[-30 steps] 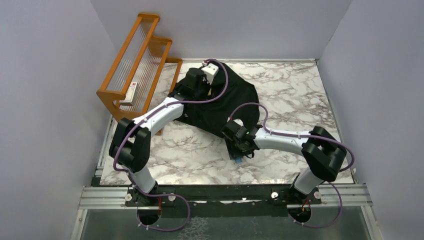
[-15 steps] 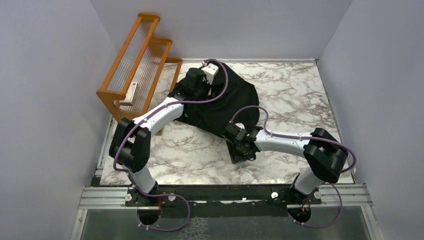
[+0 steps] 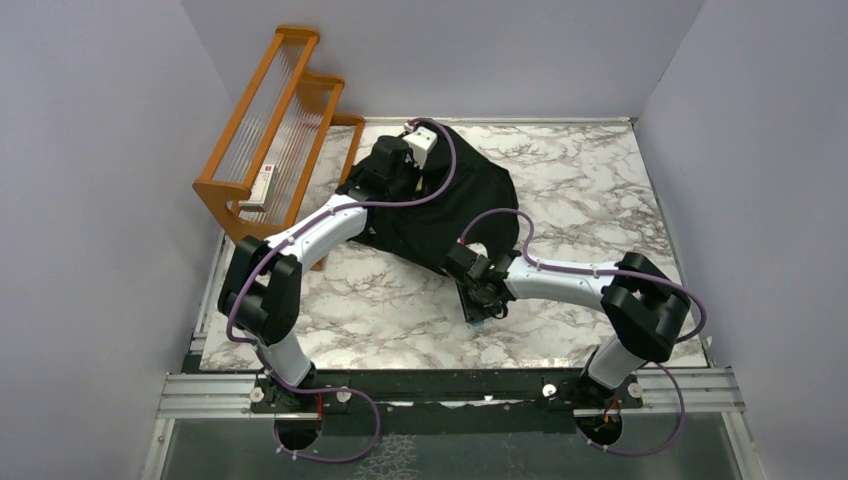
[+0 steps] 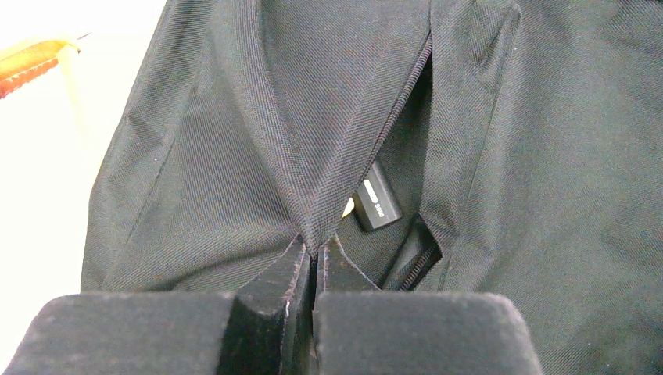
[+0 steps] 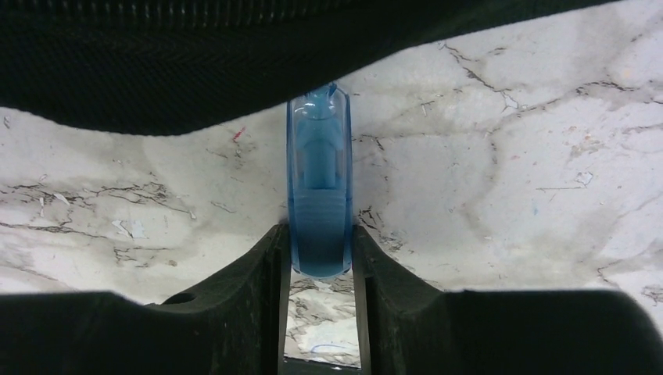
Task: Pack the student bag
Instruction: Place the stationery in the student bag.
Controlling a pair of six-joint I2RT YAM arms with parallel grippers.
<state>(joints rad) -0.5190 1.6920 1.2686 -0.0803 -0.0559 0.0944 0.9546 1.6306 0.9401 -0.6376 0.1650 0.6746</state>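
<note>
The student bag [image 3: 460,200] lies as a black fabric heap at the back middle of the marble table. My left gripper [image 4: 314,254] is shut on a fold of the bag's fabric [image 4: 328,156] beside an open zip pocket. A small black block [image 4: 378,203] shows inside that pocket. My right gripper [image 5: 319,238] sits low over the table just in front of the bag's edge [image 5: 234,62]. Its fingers press both sides of a translucent blue plastic item [image 5: 319,187] that points toward the bag. In the top view the right gripper [image 3: 478,308] hides most of that item.
A wooden rack [image 3: 270,130] stands at the back left with a white item [image 3: 262,185] on its lower shelf. Grey walls close in on three sides. Bare marble [image 3: 600,190] lies right of the bag and more [image 3: 340,300] lies in front of it.
My right gripper's jaws have narrowed onto the blue item, and that wrist has shifted a little over it. The left arm and the bag have not moved.
</note>
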